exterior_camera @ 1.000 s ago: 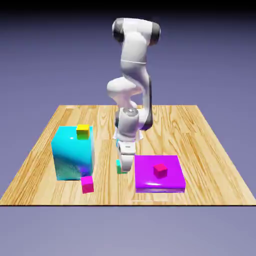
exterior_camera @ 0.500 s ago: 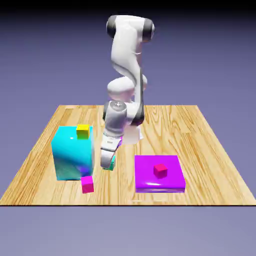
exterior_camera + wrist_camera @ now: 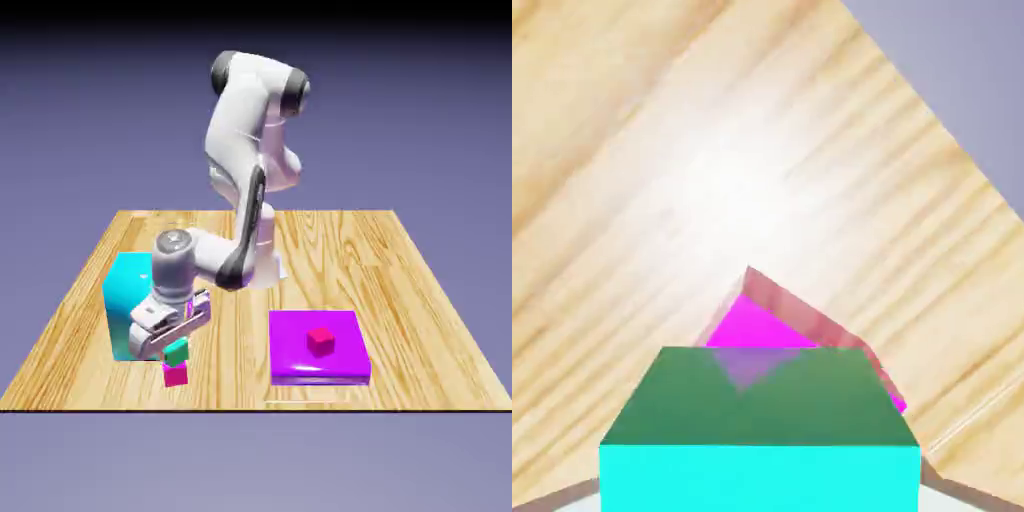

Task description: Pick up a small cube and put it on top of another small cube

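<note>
Green cube point(image 3: 177, 351) held off the worktop point(image 3: 400, 260), pinched between the fingers point(image 3: 160, 341) of the gripper point(image 3: 172, 345). It hangs directly above the magenta cube point(image 3: 176, 375), which sits on the wood near the front edge. In the exterior view the two cubes look very close, one above the other; whether they touch cannot be told from that view.

Hand view: green cube point(image 3: 760, 430) fills the lower part of the picture, dark green side face, bright teal top face toward the camera. It covers the finger tips, only pale slivers show at the bottom corners. Beyond it the magenta cube point(image 3: 762, 330) shows partly, turned at an angle to the green one, so their edges are not lined up. Bare wood grain point(image 3: 712, 150) around them, backdrop in the upper right corner.

Arm point(image 3: 245, 150) bends down from its base at the far edge and reaches toward the exterior view's left front. The wrist is tilted, hand not plumb.

Big cyan block point(image 3: 125, 300) stands just behind the hand, partly hidden by it, on the exterior view's left. Purple slab point(image 3: 345, 355) lies flat on the exterior view's right, well apart from the cubes, with a small crimson cube point(image 3: 320, 341) on its top near the middle.
</note>
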Available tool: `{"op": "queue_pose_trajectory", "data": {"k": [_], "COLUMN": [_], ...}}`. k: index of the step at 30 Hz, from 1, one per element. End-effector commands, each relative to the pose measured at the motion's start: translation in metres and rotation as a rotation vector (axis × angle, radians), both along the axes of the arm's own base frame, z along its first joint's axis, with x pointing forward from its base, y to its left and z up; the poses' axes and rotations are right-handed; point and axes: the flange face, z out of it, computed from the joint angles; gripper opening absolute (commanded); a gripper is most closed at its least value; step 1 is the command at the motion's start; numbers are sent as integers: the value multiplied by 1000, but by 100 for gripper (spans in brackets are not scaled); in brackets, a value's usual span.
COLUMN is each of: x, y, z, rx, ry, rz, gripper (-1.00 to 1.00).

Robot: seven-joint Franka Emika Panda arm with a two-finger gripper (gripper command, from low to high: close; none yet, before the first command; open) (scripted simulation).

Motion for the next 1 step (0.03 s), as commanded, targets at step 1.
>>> {"op": "queue_pose_trajectory", "data": {"k": [1], "x": [2], "y": [1], "z": [15], "rx": [-1], "ry": [-1], "rz": [2], "gripper": [100]}}
